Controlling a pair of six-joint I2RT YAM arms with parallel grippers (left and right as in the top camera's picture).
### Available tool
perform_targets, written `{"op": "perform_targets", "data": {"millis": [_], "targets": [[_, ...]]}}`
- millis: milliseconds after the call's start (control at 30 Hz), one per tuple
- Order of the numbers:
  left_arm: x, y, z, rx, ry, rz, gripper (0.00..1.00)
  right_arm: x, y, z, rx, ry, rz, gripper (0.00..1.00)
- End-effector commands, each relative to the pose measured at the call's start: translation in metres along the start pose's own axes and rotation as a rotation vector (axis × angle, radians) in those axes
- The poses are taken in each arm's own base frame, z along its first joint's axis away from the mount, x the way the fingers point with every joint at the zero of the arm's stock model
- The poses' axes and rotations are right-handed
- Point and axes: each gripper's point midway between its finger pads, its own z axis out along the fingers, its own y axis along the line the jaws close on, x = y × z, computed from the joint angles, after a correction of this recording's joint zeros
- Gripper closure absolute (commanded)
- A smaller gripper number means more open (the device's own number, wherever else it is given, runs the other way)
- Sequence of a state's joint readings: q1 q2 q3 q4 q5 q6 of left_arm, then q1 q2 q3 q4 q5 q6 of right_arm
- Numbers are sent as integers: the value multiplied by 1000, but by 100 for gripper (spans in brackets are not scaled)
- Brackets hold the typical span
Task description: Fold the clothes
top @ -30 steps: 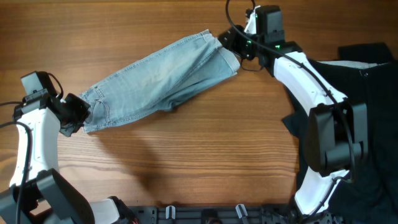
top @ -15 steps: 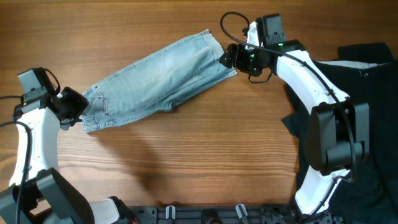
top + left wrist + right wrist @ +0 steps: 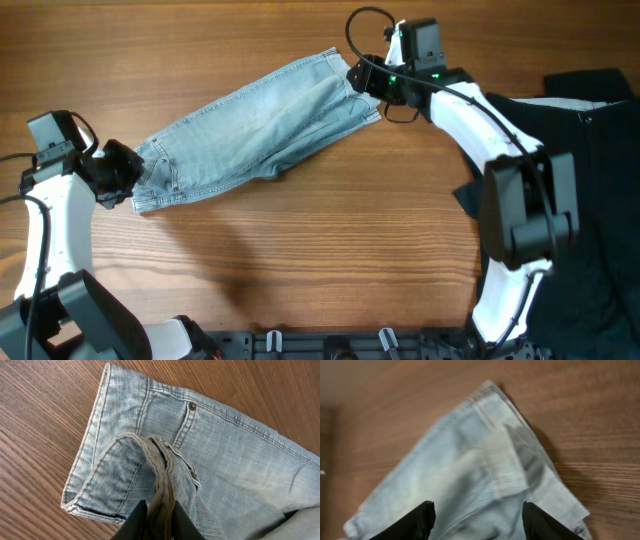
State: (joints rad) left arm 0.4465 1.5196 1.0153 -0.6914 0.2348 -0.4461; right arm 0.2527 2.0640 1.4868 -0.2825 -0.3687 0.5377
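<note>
1. Across the wooden surface (image 3: 330,270), the denim shorts (image 3: 255,125) are laid diagonally, apparently doubled lengthwise.
2. The waistband end is clamped by the fingers of the left gripper (image 3: 156,517).
3. The right gripper (image 3: 477,522) is held over the hem end, fingers apart, nothing grasped.
4. A crosswise fold is judged not yet made; black garments (image 3: 600,150) are seen at the right edge.

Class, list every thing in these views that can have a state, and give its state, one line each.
denim shorts: stretched diagonally on the table, waistband end pinched up.
left gripper: shut on the shorts' waistband.
right gripper: open, over the shorts' hem end.
black garments: heaped unfolded at the table's right edge.
</note>
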Motion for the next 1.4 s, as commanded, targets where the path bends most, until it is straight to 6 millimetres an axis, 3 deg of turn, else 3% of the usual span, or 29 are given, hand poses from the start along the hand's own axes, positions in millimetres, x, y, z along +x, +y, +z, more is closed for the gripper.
{"op": "perform_targets", "data": {"millis": [0, 233, 433, 500, 600, 733, 867, 1000, 1100, 1233, 1367], "targets": [[-2, -10, -4, 40, 6, 26, 86, 13, -16, 35, -19, 40, 3, 39], [-2, -10, -4, 40, 5, 26, 86, 18, -25, 56, -41, 41, 3, 37], [-2, -10, -4, 40, 5, 26, 86, 18, -14, 58, -90, 43, -16, 56], [-2, -10, -4, 40, 6, 26, 86, 24, -21, 59, -64, 58, 22, 67], [-2, -10, -4, 40, 6, 26, 86, 23, -27, 59, -33, 46, 44, 94], [-2, -10, -4, 40, 6, 26, 85, 0, -23, 49, -52, -5, 37, 96], [-2, -9, -4, 40, 7, 26, 85, -18, 3, 19, -149, -31, -33, 96], [1, -14, -5, 64, 22, 27, 89, -34, 40, -42, -168, -82, -164, 96], [5, -15, -6, 75, 37, 40, 95, -33, 46, -75, -113, -89, -165, 95], [11, -13, -11, 66, 53, 45, 96, -41, 49, -114, -34, -153, -175, 96], [12, -16, -26, 80, 26, 53, 96, -42, 58, -134, -36, -175, -205, 96]]}}
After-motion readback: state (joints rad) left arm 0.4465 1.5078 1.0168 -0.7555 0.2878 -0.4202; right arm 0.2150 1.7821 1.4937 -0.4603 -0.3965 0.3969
